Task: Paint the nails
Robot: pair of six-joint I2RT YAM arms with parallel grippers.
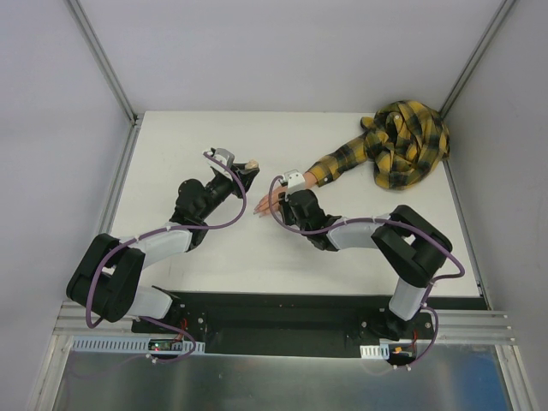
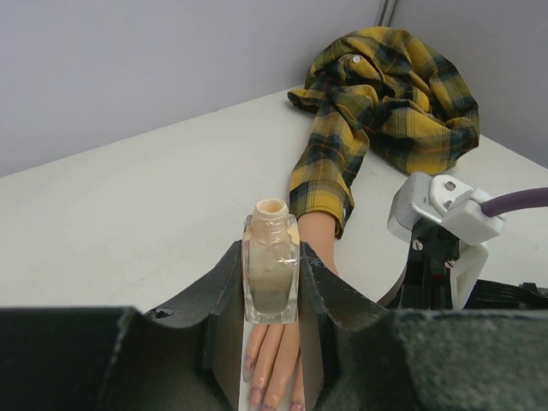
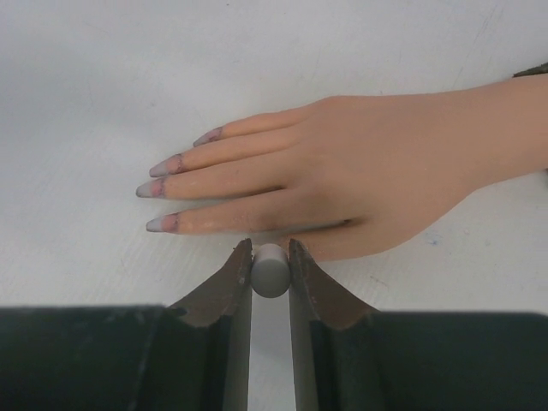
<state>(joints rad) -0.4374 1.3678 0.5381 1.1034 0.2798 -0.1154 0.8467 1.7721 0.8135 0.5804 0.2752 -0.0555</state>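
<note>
Right wrist view, apparently mid-painting: right hand pinches grey round brush cap, left hand pinches beige glass bottle; next, carefully stroke pale lilac nails.

pale lilac nails, long, pointed, facing up

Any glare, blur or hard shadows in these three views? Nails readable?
Right wrist: mannequin hand and nails sharp and evenly lit; the grey cylinder between the right fingers looks slightly soft. Left wrist: bottle sharp, no glare; the dark left fingers lose detail. Top external: flat light, only soft shadows under the arms on the white table; nails too small to read.
</note>
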